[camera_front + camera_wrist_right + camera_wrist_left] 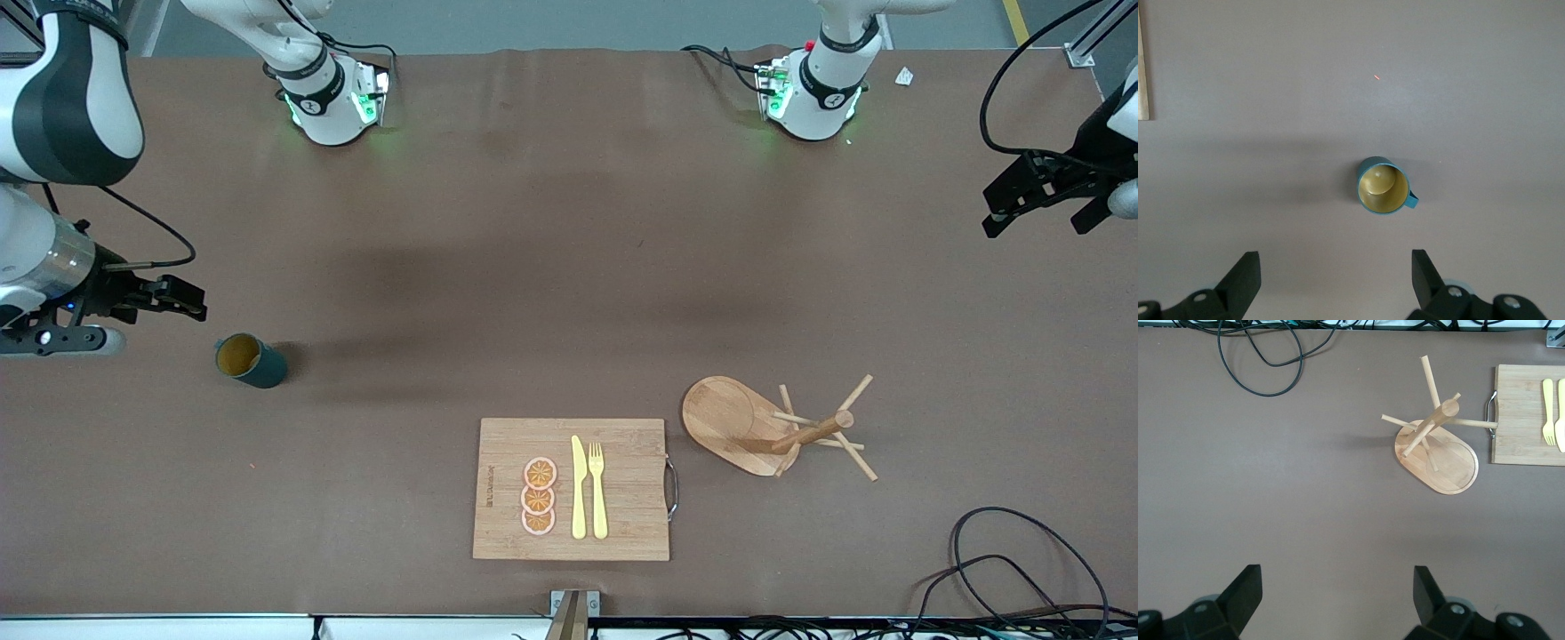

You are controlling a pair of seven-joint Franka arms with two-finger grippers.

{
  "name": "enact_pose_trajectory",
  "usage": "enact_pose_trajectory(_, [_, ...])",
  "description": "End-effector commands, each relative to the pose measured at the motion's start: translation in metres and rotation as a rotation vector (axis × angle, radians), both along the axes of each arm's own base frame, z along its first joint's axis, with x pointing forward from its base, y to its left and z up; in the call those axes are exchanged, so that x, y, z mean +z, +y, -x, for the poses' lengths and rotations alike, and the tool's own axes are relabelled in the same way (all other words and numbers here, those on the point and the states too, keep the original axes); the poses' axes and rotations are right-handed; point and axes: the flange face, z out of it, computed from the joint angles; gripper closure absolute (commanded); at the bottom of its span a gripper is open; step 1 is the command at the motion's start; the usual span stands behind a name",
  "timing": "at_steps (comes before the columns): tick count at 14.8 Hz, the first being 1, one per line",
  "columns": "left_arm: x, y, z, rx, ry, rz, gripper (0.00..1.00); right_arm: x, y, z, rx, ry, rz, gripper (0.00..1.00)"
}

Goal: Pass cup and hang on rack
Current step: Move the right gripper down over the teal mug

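The cup (250, 360) stands upright on the table toward the right arm's end, dark teal outside and mustard-yellow inside. My right gripper (197, 300) hovers open beside it, a little farther from the front camera, nothing between its fingers. In the right wrist view the cup (1383, 187) lies clear of the open right gripper (1336, 267), its handle sticking out to one side. The rack (729, 418), a light wooden mug tree with bare pegs, stands toward the left arm's end. My left gripper (1036, 222) waits open in the air at that end; the left wrist view shows the rack (1438, 447) well away from the left gripper (1337, 583).
A wooden cutting board (622, 516) with orange slices (539, 496), a yellow knife (579, 487) and a yellow fork (597, 489) lies near the front edge, beside the rack. Black cables (1005, 569) coil at the front corner of the left arm's end.
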Motion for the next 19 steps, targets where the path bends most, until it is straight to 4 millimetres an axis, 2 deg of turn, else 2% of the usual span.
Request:
enact_pose_trajectory(1, [0.004, 0.0, 0.0, 0.008, 0.003, -0.002, 0.0, -0.011, 0.001, 0.028, 0.0, -0.02, -0.027, 0.0])
enact_pose_trajectory(5, [0.002, 0.002, -0.002, 0.014, 0.007, -0.002, 0.0, -0.046, -0.002, 0.035, -0.008, -0.025, -0.03, 0.0])
enact_pose_trajectory(8, [0.004, -0.005, 0.0, 0.002, 0.003, -0.003, 0.0, -0.079, -0.013, 0.042, -0.029, -0.024, -0.03, 0.0])
enact_pose_trajectory(14, [0.005, -0.008, 0.0, -0.004, 0.001, -0.008, 0.0, -0.129, -0.026, 0.056, -0.068, -0.087, -0.026, 0.0])
enact_pose_trajectory(16, [0.005, -0.009, 0.0, -0.007, 0.001, -0.008, 0.0, -0.14, -0.029, 0.056, -0.075, -0.102, -0.025, 0.0])
enact_pose_trajectory(17, [0.006, -0.015, 0.001, -0.018, -0.001, -0.008, 0.0, -0.152, -0.033, 0.054, -0.082, -0.093, -0.025, 0.0])
enact_pose_trajectory(19, [0.006, -0.014, 0.001, -0.016, -0.003, -0.01, 0.0, -0.172, -0.034, 0.051, -0.084, -0.107, -0.025, 0.0])
